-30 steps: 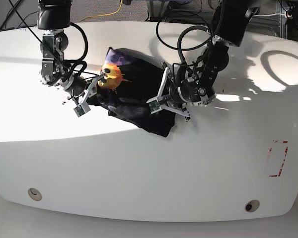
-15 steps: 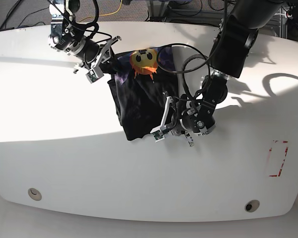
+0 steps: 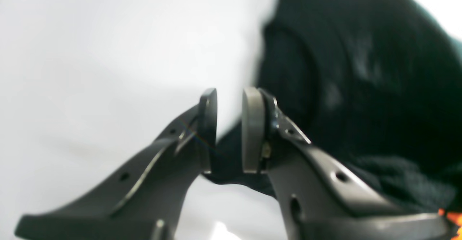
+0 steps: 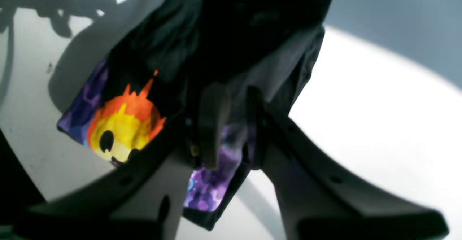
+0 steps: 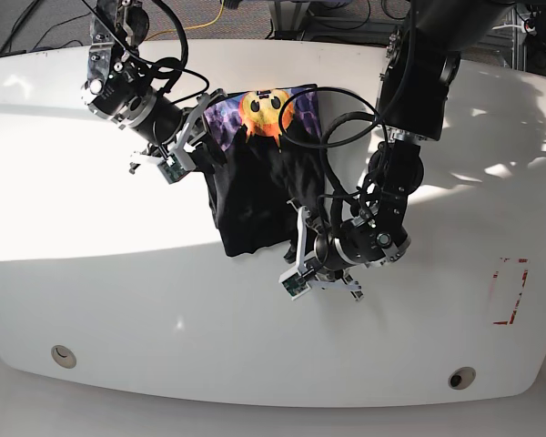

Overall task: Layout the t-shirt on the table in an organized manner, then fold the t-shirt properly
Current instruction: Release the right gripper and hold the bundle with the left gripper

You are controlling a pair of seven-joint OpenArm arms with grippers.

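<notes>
Base view sharp; hard sunlight across table (image 5: pixel 118 300), arm shadows upper right, shaded band upper left. Both wrist views blurred; shirt (image 3: pixel 361 88) soft, table glare blown white.

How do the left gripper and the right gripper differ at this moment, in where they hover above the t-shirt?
The left gripper hovers above a plain black edge of the t-shirt, low and near the table's front. The right gripper hovers above fabric with purple print, beside the orange and yellow graphic, farther back. Both jaws stand slightly open and empty above the cloth.
</notes>
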